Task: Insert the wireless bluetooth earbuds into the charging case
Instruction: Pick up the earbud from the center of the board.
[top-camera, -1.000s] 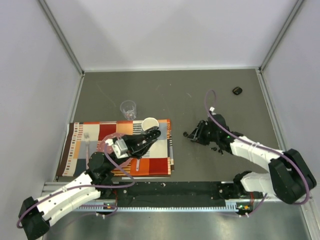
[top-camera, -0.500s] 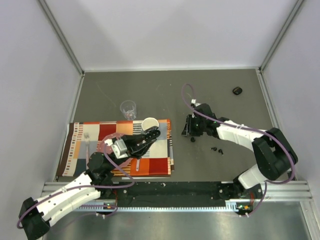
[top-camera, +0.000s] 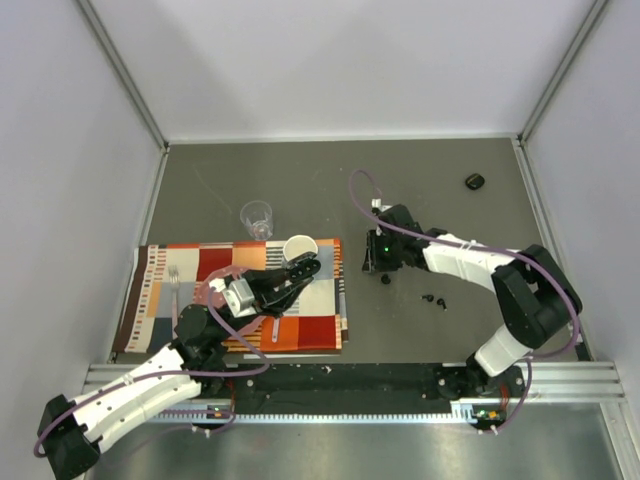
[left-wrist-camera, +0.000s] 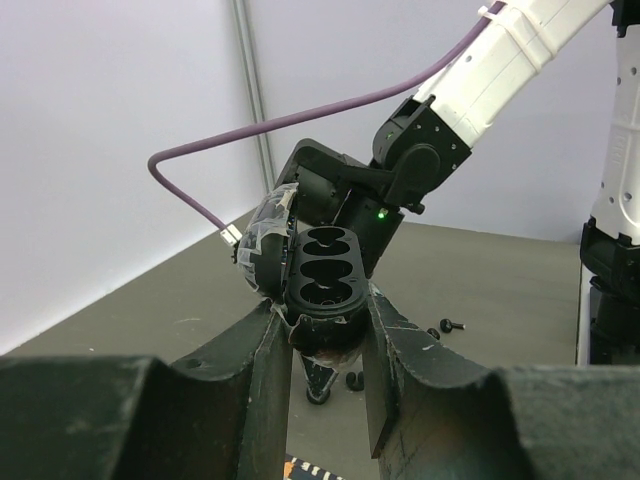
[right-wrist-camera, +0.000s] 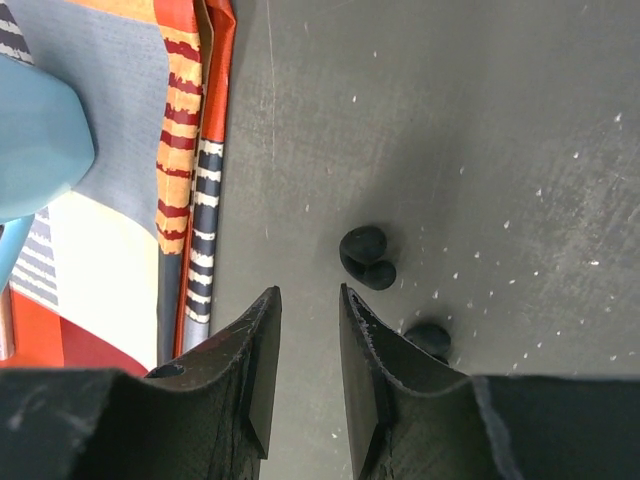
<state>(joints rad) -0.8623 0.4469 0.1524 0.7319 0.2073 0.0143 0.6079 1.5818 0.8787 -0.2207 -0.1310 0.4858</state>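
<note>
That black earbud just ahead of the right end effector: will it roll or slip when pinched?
The earbud looks rounded and smooth, so it may squirt out of a pinch. It looks tiny, so probably light: a nudge could skid it.

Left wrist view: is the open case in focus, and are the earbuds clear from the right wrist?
Left wrist view: the charging case is sharp, wells readable; the near fingers are dark and soft. Right wrist view: the earbuds show crisp on the table; a pale blue shape top left is blurred.

Glossy black plastic charging case (left-wrist-camera: 322, 270), matt grey table (top-camera: 300, 180), woven cloth placemat (top-camera: 145, 300)
</note>
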